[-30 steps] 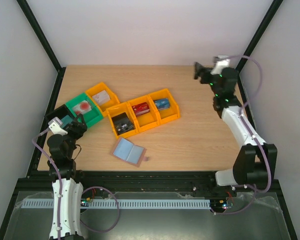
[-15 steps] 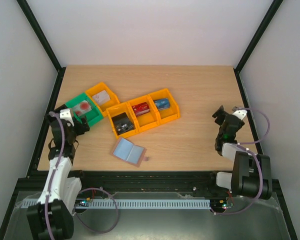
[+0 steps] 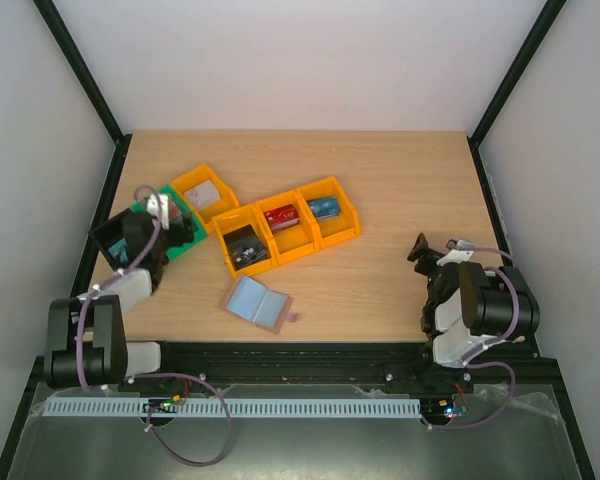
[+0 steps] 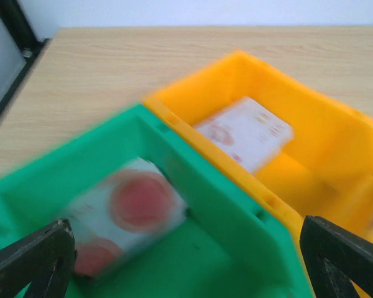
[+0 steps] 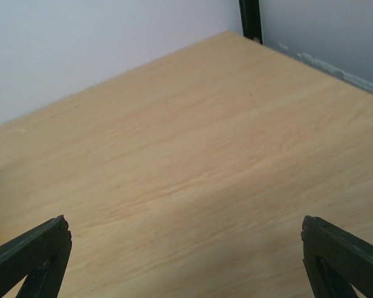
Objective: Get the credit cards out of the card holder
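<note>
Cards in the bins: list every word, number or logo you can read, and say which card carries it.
No text can be read.
White card with red circles, green bin: print blurred.
Pale card, orange bin: marks blurred.
Red card, blue card, black card: too small.

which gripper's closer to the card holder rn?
Left. The left gripper hangs by the green bin, up and left of the card holder in the top view. The right gripper is over bare table, further off to the holder's right.
</note>
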### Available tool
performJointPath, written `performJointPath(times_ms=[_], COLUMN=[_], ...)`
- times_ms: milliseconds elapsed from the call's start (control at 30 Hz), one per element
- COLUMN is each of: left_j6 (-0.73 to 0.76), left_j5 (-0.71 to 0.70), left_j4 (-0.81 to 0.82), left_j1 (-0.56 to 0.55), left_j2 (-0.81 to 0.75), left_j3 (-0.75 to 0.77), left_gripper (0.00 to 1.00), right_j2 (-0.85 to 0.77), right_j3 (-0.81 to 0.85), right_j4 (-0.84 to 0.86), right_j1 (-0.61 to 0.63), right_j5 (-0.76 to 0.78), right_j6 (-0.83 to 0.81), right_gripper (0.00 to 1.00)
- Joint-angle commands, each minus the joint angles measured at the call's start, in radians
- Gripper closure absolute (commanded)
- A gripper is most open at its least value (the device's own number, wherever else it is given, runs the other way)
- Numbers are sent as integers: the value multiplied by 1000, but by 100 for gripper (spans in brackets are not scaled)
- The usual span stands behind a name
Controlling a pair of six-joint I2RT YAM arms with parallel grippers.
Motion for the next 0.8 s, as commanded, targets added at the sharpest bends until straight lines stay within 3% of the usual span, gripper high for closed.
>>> performJointPath(times_ms=[0, 233, 300, 400, 767], left_j6=[-108, -60, -56, -73, -94], left_j5=[-32, -121, -129, -181, -225], left_j4=[586, 1275, 1161, 1272, 1137], left_j1=[-67, -147, -151, -153, -153], left_j2=[-3, 257, 190, 243, 220], left_j3=[-247, -480, -483, -496, -443], left_gripper=[0, 1, 0, 1, 1], right_j2=[-55, -44, -42, -41, -40], right_j3=[12, 18, 19, 15, 5], right_j4=[204, 208, 210, 215, 235], right_j1=[4, 5, 7, 7, 8], right_j5=[-35, -35, -33, -32, -28], right_j6=[-28, -27, -28, -29, -29], right_gripper=[1, 1, 1, 1, 1])
